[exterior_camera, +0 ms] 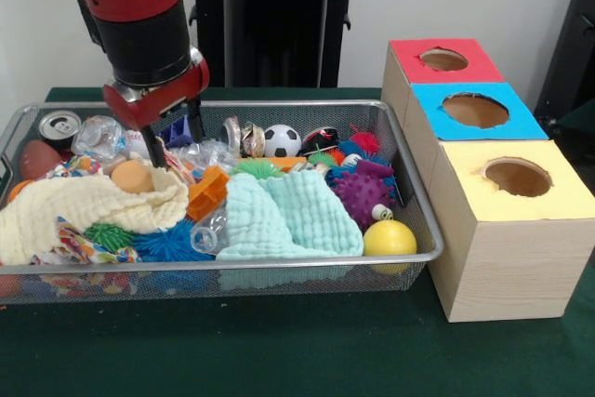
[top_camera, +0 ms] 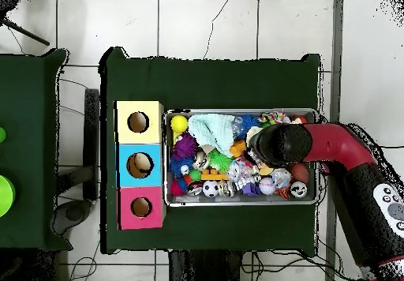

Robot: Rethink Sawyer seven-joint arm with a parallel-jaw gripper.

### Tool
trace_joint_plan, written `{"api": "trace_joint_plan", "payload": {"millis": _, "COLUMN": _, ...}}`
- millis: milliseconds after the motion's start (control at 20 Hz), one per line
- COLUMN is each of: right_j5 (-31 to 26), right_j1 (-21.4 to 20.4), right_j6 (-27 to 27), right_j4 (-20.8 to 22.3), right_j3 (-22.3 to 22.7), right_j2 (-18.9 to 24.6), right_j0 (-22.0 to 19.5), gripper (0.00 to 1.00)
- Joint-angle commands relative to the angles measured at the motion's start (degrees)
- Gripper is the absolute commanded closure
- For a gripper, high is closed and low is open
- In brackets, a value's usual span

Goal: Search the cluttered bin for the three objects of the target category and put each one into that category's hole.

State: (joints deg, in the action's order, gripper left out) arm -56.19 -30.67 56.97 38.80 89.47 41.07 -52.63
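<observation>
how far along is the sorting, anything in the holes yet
Nothing visibly done: the red and yellow holes show nothing inside, and the blue hole is unclear. In hand: the gripper is open, down in the bin by the peach ball, holding nothing. Left: apparently all three objects.

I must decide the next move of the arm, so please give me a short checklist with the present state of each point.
1. Gripper open: ok, fingers apart with nothing between them.
2. Gripper inside the wire bin: ok, low at its far left part.
3. Nearest thing reachable: ok, orange ball lies bare on the yellow cloth.
4. Three box holes free: ok, red, blue, yellow.
5. Target category known: cannot tell.
</observation>
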Motion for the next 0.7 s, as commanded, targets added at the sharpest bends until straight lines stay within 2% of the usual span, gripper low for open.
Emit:
{"api": "trace_joint_plan", "payload": {"millis": 50, "right_j5": 4.1, "right_j1": 3.4, "right_j6": -2.3, "right_j4": 1.9, "right_j3": 5.0, "right_j2": -2.2, "right_j0": -0.6, "gripper": 0.00}}
{"api": "trace_joint_plan", "payload": {"millis": 350, "right_j5": 3.6, "right_j1": 4.8, "right_j6": -1.5, "right_j4": 1.6, "right_j3": 5.2, "right_j2": -3.9, "right_j0": -0.2, "gripper": 0.00}}
{"api": "trace_joint_plan", "payload": {"millis": 700, "right_j5": -0.1, "right_j1": 7.6, "right_j6": -3.1, "right_j4": 1.2, "right_j3": 4.2, "right_j2": -5.4, "right_j0": 0.6, "gripper": 0.00}}
